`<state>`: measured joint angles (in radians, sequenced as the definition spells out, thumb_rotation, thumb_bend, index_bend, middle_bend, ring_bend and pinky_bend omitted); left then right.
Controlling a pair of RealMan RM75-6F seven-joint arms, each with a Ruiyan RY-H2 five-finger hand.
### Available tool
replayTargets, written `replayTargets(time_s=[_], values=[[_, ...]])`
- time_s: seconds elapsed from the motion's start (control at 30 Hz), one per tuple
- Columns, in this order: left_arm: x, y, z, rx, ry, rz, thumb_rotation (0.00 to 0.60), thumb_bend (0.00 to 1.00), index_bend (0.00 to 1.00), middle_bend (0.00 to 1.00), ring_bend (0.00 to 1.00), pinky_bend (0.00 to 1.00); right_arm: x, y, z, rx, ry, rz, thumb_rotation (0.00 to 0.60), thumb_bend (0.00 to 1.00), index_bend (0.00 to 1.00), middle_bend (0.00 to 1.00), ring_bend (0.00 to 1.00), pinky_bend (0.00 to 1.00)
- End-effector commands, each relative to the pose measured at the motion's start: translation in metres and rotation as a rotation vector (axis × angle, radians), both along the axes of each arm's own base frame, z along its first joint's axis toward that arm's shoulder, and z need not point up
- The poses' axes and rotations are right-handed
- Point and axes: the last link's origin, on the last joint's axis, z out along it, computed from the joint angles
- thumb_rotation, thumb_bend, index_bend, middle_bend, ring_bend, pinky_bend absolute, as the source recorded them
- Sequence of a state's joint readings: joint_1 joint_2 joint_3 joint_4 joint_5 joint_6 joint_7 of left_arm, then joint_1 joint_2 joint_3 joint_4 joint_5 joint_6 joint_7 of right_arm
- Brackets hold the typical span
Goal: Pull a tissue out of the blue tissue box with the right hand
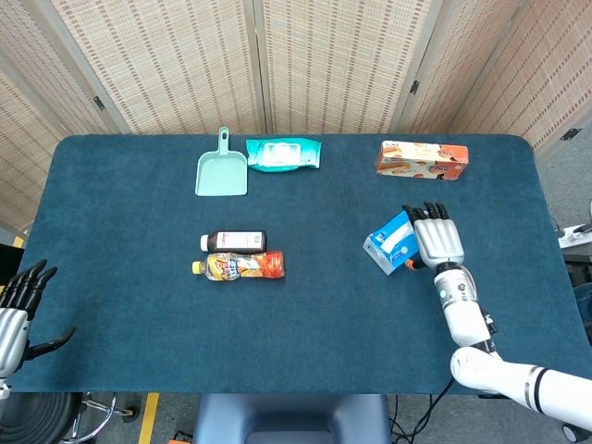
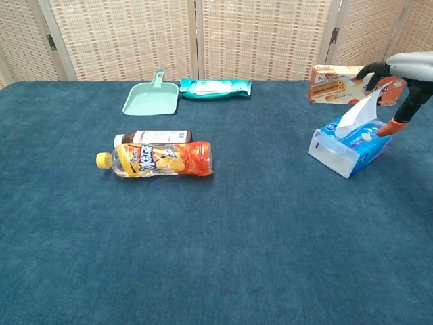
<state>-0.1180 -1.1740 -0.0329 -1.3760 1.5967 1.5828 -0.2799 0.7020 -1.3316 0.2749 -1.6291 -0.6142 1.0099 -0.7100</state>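
Head view puts your right hand (image 1: 437, 238) directly over the right end of the blue tissue box (image 1: 393, 243), palm down, its fingers spread and pointing toward the far edge of the table (image 1: 111, 305). From the chest camera the same hand (image 2: 404, 76) hangs above and just right of the box (image 2: 348, 144), with the dark fingers (image 2: 371, 70) reaching past the tip of the white tissue (image 2: 358, 112) and the orange-tipped thumb (image 2: 392, 127) low beside the box; nothing is pinched, and you cannot tell from either view whether a finger touches the sheet. The tissue stands up out of the slot, tilted to the right. The box lies at an angle on the right half of the table, near the orange snack carton (image 1: 422, 158) behind it. Your left hand (image 1: 18, 310) sits off the near-left corner, fingers apart and holding nothing. Well to the left lie a green dustpan (image 1: 221, 172), a teal wipes pack (image 1: 283, 154), a dark bottle (image 1: 234, 241) and, touching it, an orange drink bottle (image 1: 239, 266).
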Motion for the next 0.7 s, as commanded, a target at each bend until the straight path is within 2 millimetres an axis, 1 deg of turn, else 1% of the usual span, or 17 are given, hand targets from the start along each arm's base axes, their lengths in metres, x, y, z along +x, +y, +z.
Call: replayTargets(time_s=[0.03,0.13,0.17,0.23,0.3,0.4,0.5,0.6,0.7], values=[[0.0,0.0,0.0,0.0,0.001,-0.001,0.6,0.26,0.0,0.0,0.0,0.12,0.002,-0.009,-0.005,-0.001,0.015,-0.013,0.6,0.07,0.13,0.18,0.0,0.0],[0.0,0.0,-0.001,0.0,0.004,0.0,0.6,0.26,0.0,0.0,0.0,0.12,0.003,-0.013,-0.01,-0.009,0.01,-0.019,0.6,0.12,0.17,0.21,0.0,0.0],[0.0,-0.001,-0.001,0.0,0.005,0.001,0.6,0.26,0.0,0.0,0.0,0.12,0.004,-0.013,-0.011,-0.011,0.008,-0.018,0.6,0.14,0.2,0.23,0.0,0.0],[-0.001,-0.001,0.0,0.003,0.004,0.002,0.6,0.26,0.0,0.0,0.0,0.12,0.005,-0.014,-0.013,-0.022,0.009,-0.006,0.6,0.17,0.29,0.29,0.0,0.0],[-0.001,-0.001,0.001,0.005,0.001,0.0,0.6,0.26,0.0,0.0,0.0,0.12,0.006,-0.013,-0.014,-0.035,0.014,0.009,0.6,0.19,0.41,0.36,0.0,0.0],[0.0,-0.002,0.001,0.008,-0.001,-0.006,0.6,0.26,0.0,0.0,0.0,0.12,0.006,-0.012,-0.015,-0.051,0.024,0.024,0.6,0.2,0.51,0.44,0.02,0.0],[0.0,-0.003,0.001,0.009,0.001,-0.009,0.6,0.26,0.0,0.0,0.0,0.12,0.005,-0.012,-0.016,-0.078,0.031,0.038,0.6,0.23,0.58,0.5,0.07,0.0],[0.0,-0.003,0.001,0.01,-0.001,-0.006,0.6,0.26,0.0,0.0,0.0,0.12,0.003,-0.012,-0.018,-0.092,0.032,0.042,0.6,0.27,0.61,0.52,0.09,0.0],[0.0,-0.003,0.002,0.013,-0.004,-0.007,0.6,0.26,0.0,0.0,0.0,0.12,0.002,-0.012,-0.018,-0.102,0.036,0.045,0.6,0.28,0.62,0.53,0.1,0.0]])
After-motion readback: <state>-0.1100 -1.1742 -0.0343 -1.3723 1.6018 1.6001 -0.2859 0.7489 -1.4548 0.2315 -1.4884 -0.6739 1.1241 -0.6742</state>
